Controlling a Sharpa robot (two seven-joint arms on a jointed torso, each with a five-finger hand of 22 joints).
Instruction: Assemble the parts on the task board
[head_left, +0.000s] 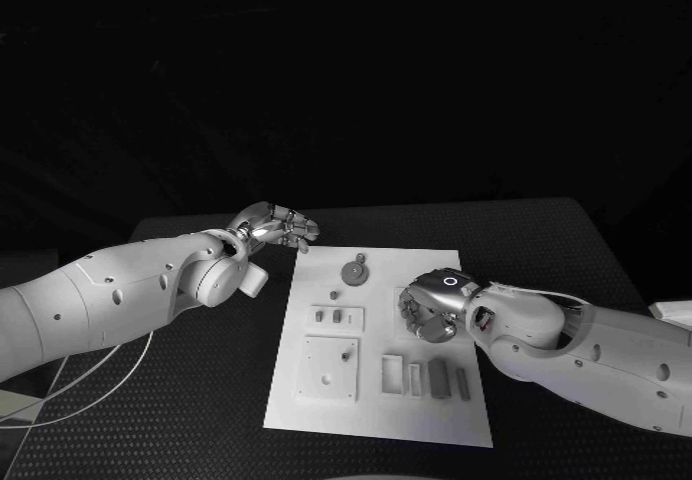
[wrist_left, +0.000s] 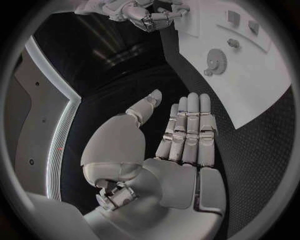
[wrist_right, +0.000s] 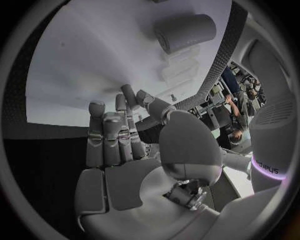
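Observation:
The white task board (head_left: 378, 405) lies in the middle of the black table. On it I see a grey gear (head_left: 355, 270), two small pieces (head_left: 336, 316), a square plate with holes (head_left: 329, 366) and several grey bars (head_left: 437, 379). My left hand (head_left: 277, 228) hovers over the table just off the board's far left corner; its fingers (wrist_left: 187, 130) lie flat and straight, thumb apart, holding nothing. My right hand (head_left: 433, 306) hangs over the board's right middle, fingers (wrist_right: 115, 132) curled toward the thumb. Whether a part sits between them is hidden. A grey cylinder (wrist_right: 185, 32) lies on the board on the near side of that hand.
Black textured table (head_left: 562, 255) surrounds the board on all sides. A white cable (head_left: 87, 385) loops over the table at the near left. The gear (wrist_left: 215, 61) and the board's edge (wrist_left: 250, 100) lie ahead of my left hand.

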